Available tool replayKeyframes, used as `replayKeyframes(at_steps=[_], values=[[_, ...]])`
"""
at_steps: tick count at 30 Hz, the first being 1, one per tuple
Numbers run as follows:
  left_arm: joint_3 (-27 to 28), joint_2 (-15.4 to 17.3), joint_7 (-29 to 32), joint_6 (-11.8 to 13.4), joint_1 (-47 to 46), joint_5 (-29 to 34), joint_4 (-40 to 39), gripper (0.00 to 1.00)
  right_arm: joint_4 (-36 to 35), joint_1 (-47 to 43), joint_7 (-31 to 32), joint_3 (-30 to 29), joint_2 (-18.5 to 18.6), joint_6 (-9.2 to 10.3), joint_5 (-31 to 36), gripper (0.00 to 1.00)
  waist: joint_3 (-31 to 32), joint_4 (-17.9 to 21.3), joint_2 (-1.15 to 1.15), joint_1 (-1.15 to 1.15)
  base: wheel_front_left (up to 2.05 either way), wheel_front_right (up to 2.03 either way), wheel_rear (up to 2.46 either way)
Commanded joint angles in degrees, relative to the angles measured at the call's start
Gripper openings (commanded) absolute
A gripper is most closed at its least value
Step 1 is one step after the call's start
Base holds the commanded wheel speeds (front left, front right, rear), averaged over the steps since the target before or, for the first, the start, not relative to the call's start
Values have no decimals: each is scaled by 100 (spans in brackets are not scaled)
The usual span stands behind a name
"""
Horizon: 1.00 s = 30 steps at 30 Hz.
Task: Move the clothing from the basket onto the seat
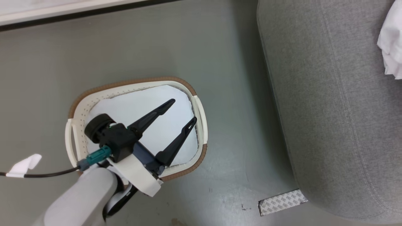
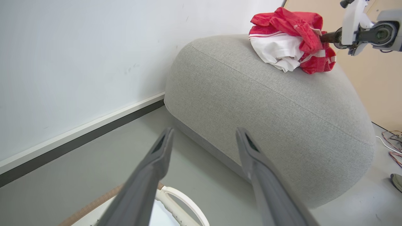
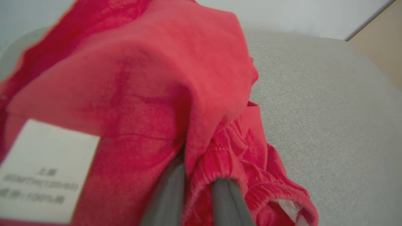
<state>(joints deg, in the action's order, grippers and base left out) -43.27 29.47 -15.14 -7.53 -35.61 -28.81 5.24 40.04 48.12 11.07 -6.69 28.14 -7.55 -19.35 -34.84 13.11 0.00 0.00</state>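
Note:
The red and white clothing (image 2: 292, 40) lies bunched on top of the grey seat (image 2: 267, 103). My right gripper (image 2: 325, 37) reaches into it from the right. Up close, its two fingers are shut on a fold of the red clothing (image 3: 141, 94), beside a white label (image 3: 47, 169). In the head view, a white bit of the clothing (image 1: 391, 40) shows at the seat's (image 1: 329, 110) far right edge. My left gripper (image 1: 183, 110) hangs open over the basket (image 1: 202, 119), which holds just its pale lining (image 1: 141, 106). The open left gripper (image 2: 204, 130) holds nothing.
A white wall with a dark baseboard (image 1: 78, 14) runs behind the basket. A strip of patterned tape (image 1: 282, 201) lies on the grey floor by the seat's corner. Cables (image 2: 392, 141) lie on the floor beyond the seat.

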Motion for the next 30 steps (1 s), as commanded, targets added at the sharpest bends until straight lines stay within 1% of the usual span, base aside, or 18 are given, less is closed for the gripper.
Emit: replayKeyframes(at_steps=[1, 5, 10, 15, 19, 22, 27, 30], values=[[6, -21, -1, 10, 84, -29, 30, 100, 43, 36, 35, 53, 47, 12, -38, 100, 89, 17, 0, 0, 0, 0, 0], [59, -130, -2, 10, 197, -72, 129, 100, 122, -14, 238, 422, 168, 12, -106, 100, 419, 61, 0, 0, 0, 0, 0], [237, -384, -1, 10, 474, -104, 306, 100, 37, -312, 361, 1022, 397, 12, -329, 100, 1045, 132, 0, 0, 0, 0, 0], [475, -657, -1, 10, 852, -124, 491, 100, -174, -820, 698, 1552, 811, 12, -732, 100, 1747, 207, 0, 0, 0, 0, 0], [713, -861, -1, 10, 1157, -97, 602, 100, -678, -1154, 741, 1846, 1155, 12, -993, 100, 2245, 230, 0, 0, 0, 0, 0], [946, -1011, -2, 10, 1360, -54, 659, 100, -1137, -1318, 634, 1879, 1311, 12, -1152, 100, 2568, 212, 0, 0, 0, 0, 0], [1517, -1223, -2, 38, 1615, 52, 700, 100, -1971, -1619, 345, 1801, 1321, 12, -1218, 100, 2967, 96, 0, 0, 0, 0, 0], [1908, -1312, -1, 64, 1744, 109, 724, 100, -2497, -1833, 74, 1653, 1176, 12, -1256, 100, 3146, -15, 0, 0, 0, 0, 0]])
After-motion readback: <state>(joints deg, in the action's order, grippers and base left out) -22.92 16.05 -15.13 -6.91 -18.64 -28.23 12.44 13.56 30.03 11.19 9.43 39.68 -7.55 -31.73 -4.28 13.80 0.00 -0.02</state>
